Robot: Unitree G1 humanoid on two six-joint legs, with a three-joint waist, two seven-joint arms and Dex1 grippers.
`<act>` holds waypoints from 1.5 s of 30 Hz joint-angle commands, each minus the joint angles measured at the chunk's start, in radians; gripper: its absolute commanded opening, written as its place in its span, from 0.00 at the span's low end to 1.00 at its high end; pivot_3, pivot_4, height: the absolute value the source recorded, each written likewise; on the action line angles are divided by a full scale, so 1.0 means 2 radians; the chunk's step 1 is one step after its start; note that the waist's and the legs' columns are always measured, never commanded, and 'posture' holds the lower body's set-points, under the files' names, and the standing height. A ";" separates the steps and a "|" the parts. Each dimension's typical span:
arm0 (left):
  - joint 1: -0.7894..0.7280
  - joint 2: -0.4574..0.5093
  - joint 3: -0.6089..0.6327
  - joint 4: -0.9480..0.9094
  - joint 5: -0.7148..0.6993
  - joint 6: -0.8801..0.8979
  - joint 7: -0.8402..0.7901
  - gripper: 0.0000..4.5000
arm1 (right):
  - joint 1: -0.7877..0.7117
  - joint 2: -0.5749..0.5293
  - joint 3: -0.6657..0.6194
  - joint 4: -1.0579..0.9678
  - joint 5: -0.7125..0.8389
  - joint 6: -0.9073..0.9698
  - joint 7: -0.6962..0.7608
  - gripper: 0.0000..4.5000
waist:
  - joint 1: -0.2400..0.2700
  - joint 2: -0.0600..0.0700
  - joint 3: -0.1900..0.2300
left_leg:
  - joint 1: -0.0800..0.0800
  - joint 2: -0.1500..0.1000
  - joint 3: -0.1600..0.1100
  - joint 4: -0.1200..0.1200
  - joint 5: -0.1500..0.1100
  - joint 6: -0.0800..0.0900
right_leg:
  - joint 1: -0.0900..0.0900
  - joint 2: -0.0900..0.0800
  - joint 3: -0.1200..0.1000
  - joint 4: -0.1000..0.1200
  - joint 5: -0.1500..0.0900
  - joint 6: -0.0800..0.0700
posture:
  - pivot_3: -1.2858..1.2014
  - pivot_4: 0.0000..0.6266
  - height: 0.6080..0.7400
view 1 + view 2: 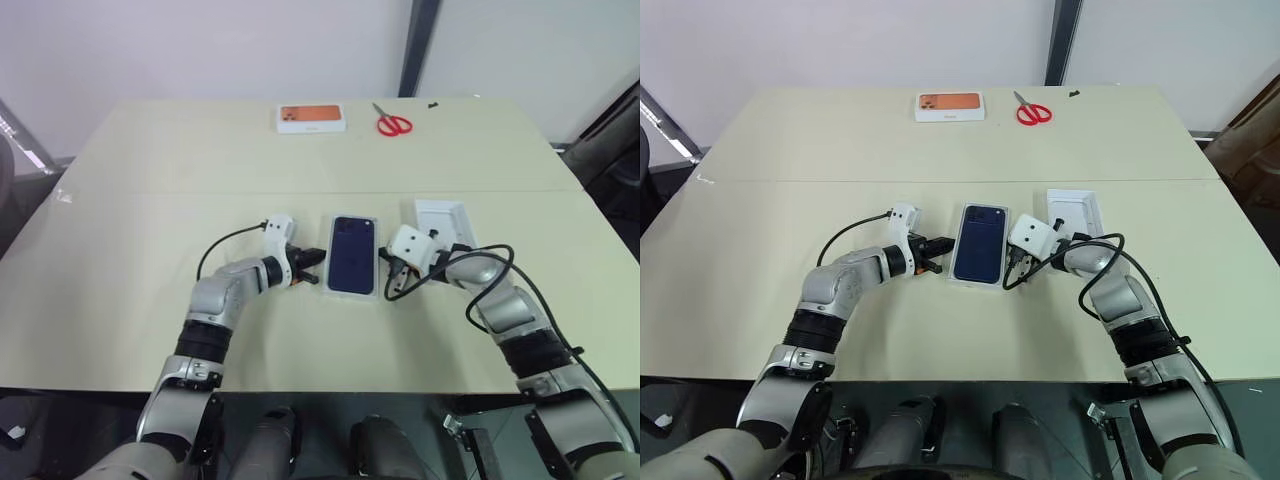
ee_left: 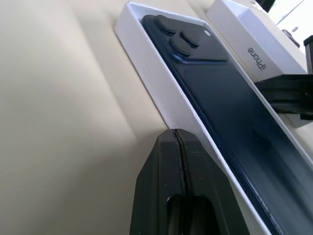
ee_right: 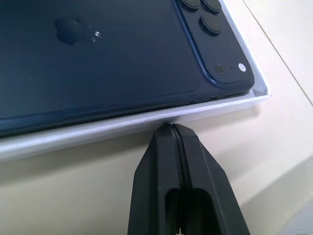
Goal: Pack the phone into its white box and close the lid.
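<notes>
Phone (image 1: 352, 254) sits back-up inside the white box (image 2: 161, 95), camera cluster at the far end, on the tabletop (image 1: 150, 220). So packing looks done; lid is the open item.

Left claw (image 1: 312, 268) is clenched, empty, tips pressed against the box's left long wall, as the left wrist view shows. Right claw (image 3: 172, 128) is likewise clenched and empty, tips at the opposite long wall, near the camera-cluster end in its wrist view. The box lies pinched between the two claws, which reads as squaring or nudging it, not grasping.

Lid (image 1: 441, 217) lies open side up just beyond the right claw, beside the box's right wall, partly hidden by the right wrist. An orange-topped box (image 1: 311, 118) and red scissors (image 1: 394, 123) sit far beyond both claws, out of the way.

Judgement on the step in hand: centre the box, then fetch the lid.
- Keep pushes low on the walls and equal from both sides, or the shallow tray skids or tips.
- Check that the phone lies flat; a raised corner blocks the lid.
- The right claw must release to grip the lid by one rim, then flip it open side down.
- The left claw is best left against the box as a stop during lowering.
- Line up one long edge first, then press down evenly.
</notes>
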 commanded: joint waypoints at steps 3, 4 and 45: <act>-0.010 -0.034 -0.044 0.000 0.006 0.000 -0.030 0.01 | 0.003 -0.004 -0.006 -0.008 0.001 -0.017 0.000 0.00 | 0.000 0.000 0.000 | 0.000 0.000 0.000 0.000 0.000 0.000 | 0.000 0.000 0.000 0.000 0.000 0.000 | 0.52 0.24 0.95; -0.009 -0.036 -0.043 -0.001 0.008 -0.001 -0.031 0.01 | 0.004 -0.005 -0.007 -0.008 0.001 -0.018 0.001 0.00 | 0.000 0.000 0.000 | 0.000 0.000 0.000 0.000 0.000 0.000 | 0.000 0.000 0.000 0.000 0.000 0.000 | 0.52 0.24 0.95; 0.050 0.168 0.012 -0.073 0.034 -0.289 -0.223 0.98 | -0.010 -0.036 -0.130 -0.153 0.139 0.395 -0.045 1.00 | -0.005 0.000 0.000 | 0.000 0.000 0.000 -0.001 0.000 0.000 | -0.001 0.000 0.001 0.000 0.000 0.000 | 0.52 0.24 0.95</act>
